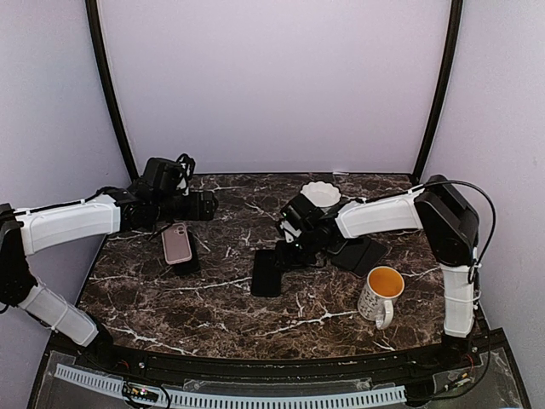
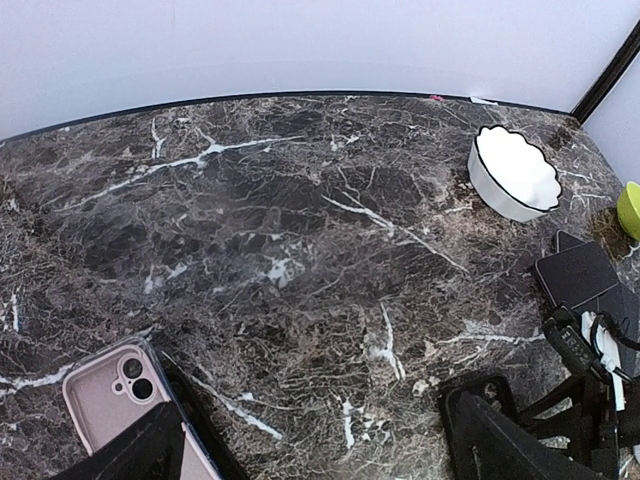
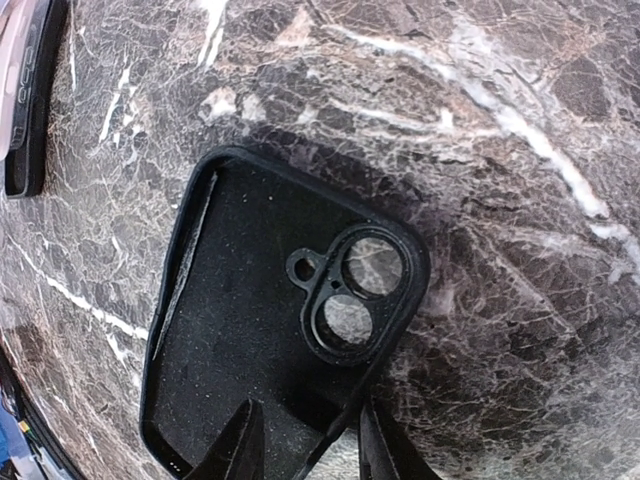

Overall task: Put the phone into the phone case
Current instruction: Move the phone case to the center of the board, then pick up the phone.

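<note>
The pink phone (image 1: 177, 244) lies camera side up at the table's left, and shows at the bottom left of the left wrist view (image 2: 105, 400). My left gripper (image 1: 204, 204) hovers just behind it, open wide and empty (image 2: 315, 450). The black phone case (image 1: 266, 273) lies hollow side up near the table's middle, its camera cutouts plain in the right wrist view (image 3: 270, 330). My right gripper (image 1: 295, 249) is at the case's right long side. Its jaws stand either side of the case's rim (image 3: 312, 450), one finger inside and one outside, with gaps showing.
A white scalloped bowl (image 1: 321, 193) sits at the back, right of centre. A mug (image 1: 381, 294) with an orange inside stands at the front right. A flat black object (image 1: 362, 253) lies under the right arm. The table (image 1: 213, 315) is dark marble.
</note>
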### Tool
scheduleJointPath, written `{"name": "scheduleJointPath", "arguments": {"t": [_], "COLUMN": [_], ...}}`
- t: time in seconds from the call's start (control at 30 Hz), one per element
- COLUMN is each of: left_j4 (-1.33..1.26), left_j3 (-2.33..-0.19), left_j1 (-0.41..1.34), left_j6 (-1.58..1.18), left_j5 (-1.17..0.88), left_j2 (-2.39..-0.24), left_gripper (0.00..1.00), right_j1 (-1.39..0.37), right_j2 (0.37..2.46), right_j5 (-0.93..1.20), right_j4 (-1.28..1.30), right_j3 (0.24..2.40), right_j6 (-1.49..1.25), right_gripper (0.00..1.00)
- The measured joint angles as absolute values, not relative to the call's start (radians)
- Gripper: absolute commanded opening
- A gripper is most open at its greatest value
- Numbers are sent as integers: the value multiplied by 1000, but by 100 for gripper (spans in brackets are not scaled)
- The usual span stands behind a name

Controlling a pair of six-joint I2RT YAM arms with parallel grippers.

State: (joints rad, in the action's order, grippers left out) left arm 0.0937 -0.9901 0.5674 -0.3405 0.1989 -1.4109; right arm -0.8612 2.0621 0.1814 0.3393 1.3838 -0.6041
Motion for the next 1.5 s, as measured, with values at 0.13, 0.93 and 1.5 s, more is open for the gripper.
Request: {"name": "scheduleJointPath", "arguments": {"t": [0.13, 0.93, 1.5], "left_j4": [91, 83, 83], "left_j3": [-990, -990, -990], "left_j1": [567, 567, 567], "left_j6": [-340, -332, -325], "left_j5": [199, 109, 93], "left_j2": [-1414, -1428, -1465], "left_gripper": [96, 94, 92], "right_j1": [-849, -124, -105], "right_j2": [2045, 1916, 1987], "right_j5": [186, 430, 599], "right_j4": [371, 514, 466], "right_j3": [1384, 1361, 1263], "right_j6": [-557, -341, -323], "right_gripper": [40, 50, 39]}}
